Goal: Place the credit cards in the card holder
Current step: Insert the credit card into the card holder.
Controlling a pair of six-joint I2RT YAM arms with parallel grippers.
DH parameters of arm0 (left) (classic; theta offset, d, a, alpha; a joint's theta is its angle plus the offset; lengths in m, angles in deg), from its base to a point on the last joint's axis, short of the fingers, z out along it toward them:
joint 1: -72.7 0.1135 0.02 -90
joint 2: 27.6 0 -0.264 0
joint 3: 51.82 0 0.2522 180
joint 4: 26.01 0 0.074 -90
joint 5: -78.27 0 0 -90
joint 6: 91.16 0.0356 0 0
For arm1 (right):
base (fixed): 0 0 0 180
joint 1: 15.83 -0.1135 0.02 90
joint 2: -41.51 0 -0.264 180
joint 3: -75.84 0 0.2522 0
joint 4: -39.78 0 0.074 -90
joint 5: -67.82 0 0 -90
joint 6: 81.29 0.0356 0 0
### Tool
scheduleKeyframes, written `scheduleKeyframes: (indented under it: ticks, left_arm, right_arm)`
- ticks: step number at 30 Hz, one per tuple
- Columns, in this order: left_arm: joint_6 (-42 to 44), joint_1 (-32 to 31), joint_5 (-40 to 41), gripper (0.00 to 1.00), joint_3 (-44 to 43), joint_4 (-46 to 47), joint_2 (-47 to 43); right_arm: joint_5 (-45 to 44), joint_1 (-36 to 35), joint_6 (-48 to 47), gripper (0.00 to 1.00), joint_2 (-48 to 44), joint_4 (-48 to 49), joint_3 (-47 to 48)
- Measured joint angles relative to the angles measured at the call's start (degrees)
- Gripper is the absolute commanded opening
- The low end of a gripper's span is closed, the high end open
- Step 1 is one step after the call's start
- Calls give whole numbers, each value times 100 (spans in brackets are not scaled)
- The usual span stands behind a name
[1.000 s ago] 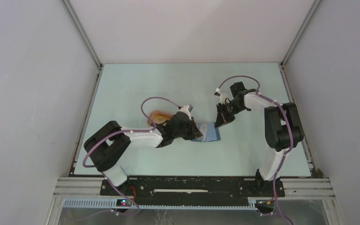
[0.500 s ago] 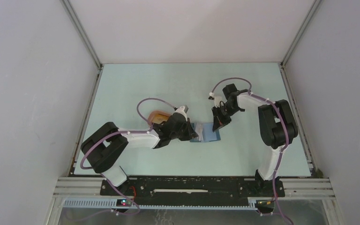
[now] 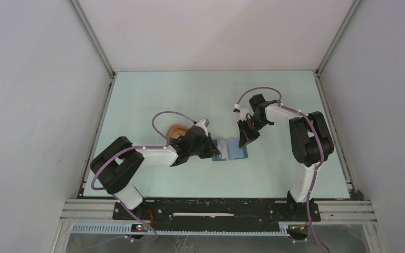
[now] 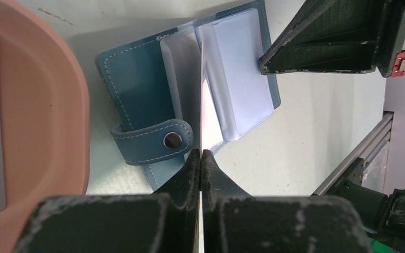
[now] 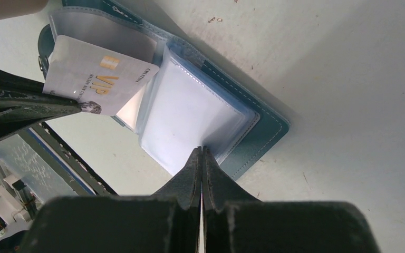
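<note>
Whitish plastic credit card [image 5: 103,79] with gold VIP lettering is pinched at one corner by the left gripper [image 4: 201,158], whose jaws are closed on it. It is held edge-up over the left half of the steel-blue leather card holder [image 4: 137,89]. That card holder lies open near the middle of the pale green table [image 3: 190,95], just right of the salmon-pink oval tray [image 4: 47,105]. The right gripper [image 5: 201,155], jaws pressed together, has its tips at the edge of the clear plastic sleeves [image 5: 190,116] on the right half.

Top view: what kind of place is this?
Probably a lab robot test cell, not a home or shop: plain grey panel walls in aluminium framing, a pale table, left arm and right arm bolted to a rail.
</note>
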Motion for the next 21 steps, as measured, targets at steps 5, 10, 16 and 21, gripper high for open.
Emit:
scheduleKeyframes:
  ticks: [5,10,16,21]
  left_arm:
    - [-22,42,-210,0,83,247,9]
    - [-157,118,-420,0,367,673,15]
    - [-328,195,-603,0,496,1029,133]
    - [-518,210,-743,0,505,1349,317]
  right_arm:
    - [-2,-20,-2,0,24,-17,24]
    - [-2,-24,-4,0,28,-24,31]
    - [-4,-24,-15,0,28,-57,33]
    - [-13,-24,-20,0,28,-101,33]
